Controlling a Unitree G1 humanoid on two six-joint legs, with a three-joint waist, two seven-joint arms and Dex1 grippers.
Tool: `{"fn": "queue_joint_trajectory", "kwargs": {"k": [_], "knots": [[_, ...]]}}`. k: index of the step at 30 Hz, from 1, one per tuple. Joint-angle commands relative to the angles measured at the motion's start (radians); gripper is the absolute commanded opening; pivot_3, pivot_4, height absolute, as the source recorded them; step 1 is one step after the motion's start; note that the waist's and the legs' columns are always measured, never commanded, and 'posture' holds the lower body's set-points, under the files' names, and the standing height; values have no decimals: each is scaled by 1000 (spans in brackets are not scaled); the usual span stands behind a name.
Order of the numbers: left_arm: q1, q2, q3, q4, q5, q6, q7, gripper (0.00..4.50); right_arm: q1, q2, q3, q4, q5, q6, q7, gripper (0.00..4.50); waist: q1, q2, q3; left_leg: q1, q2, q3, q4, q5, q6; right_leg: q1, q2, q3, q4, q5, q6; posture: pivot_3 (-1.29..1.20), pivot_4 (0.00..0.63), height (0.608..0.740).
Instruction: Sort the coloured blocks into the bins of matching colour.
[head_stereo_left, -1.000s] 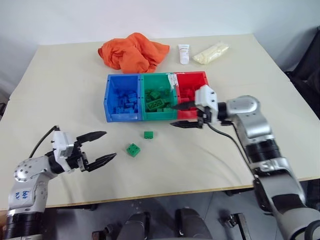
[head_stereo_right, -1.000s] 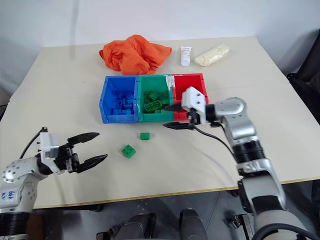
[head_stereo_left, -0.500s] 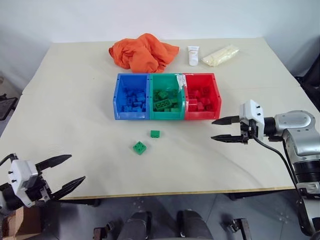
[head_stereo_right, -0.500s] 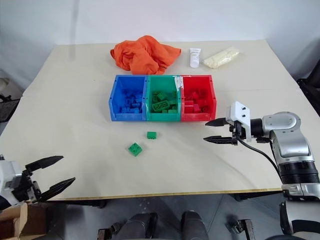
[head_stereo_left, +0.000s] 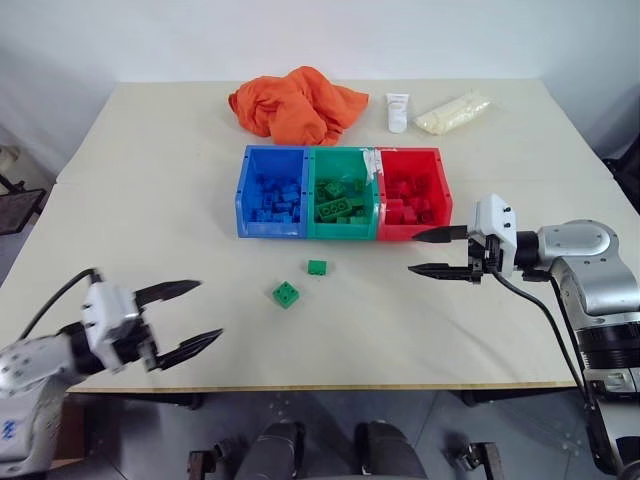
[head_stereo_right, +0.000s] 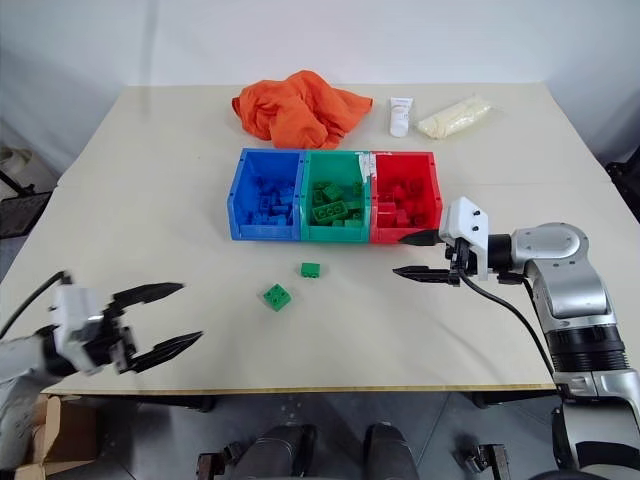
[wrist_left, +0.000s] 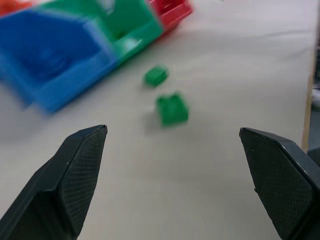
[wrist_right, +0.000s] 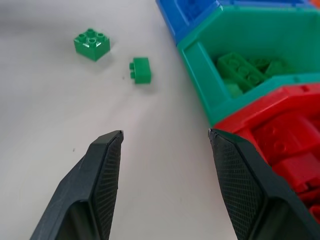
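Two loose green blocks lie on the table in front of the bins: a square one (head_stereo_left: 286, 294) and a smaller one (head_stereo_left: 317, 267). The three joined bins stand mid-table: blue (head_stereo_left: 273, 192), green (head_stereo_left: 343, 195), red (head_stereo_left: 409, 192), each with blocks of its own colour inside. My left gripper (head_stereo_left: 185, 318) hovers open and empty near the table's front left edge, well left of the green blocks. Just in front of the red bin's right corner, my right gripper (head_stereo_left: 427, 252) is open and empty, pointing left toward the blocks (wrist_right: 92, 43).
An orange cloth (head_stereo_left: 296, 101) lies bunched behind the bins. A white tube (head_stereo_left: 398, 110) and a pale bag (head_stereo_left: 452, 110) sit at the back right. The table's front edge (head_stereo_left: 330, 386) runs close to my left gripper.
The camera view has shifted. My left gripper drew back toward the table's front left edge and has come forward again. My right gripper drew away from the green bin to the right.
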Motion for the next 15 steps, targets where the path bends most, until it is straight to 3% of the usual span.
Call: {"fn": "queue_joint_trajectory", "kwargs": {"k": [1, 10, 15], "knots": [[-121, -12, -126, 11, 66, 66, 53, 4500, 30, -3, -46, -79, 31, 14, -45, 2828, -2, 0, 0, 0, 0, 0, 0, 0, 0, 0, 0, 0, 4, 0, 0, 0, 150, 740], [-307, -28, -319, 187, 171, 97, 12, 4500, 147, -13, -99, -216, 59, 65, -146, 2828, -4, 0, 0, 0, 1, 0, 0, 0, -1, -2, 1, 0, 7, 0, 0, 0, 150, 740], [-399, -101, -381, 356, 256, 16, 34, 4500, 212, -20, -137, -286, 73, 95, -201, 2828, 6, 0, 0, 0, -1, 0, 3, 0, 0, -1, 1, 0, 7, 0, 0, 0, 150, 740]]}}
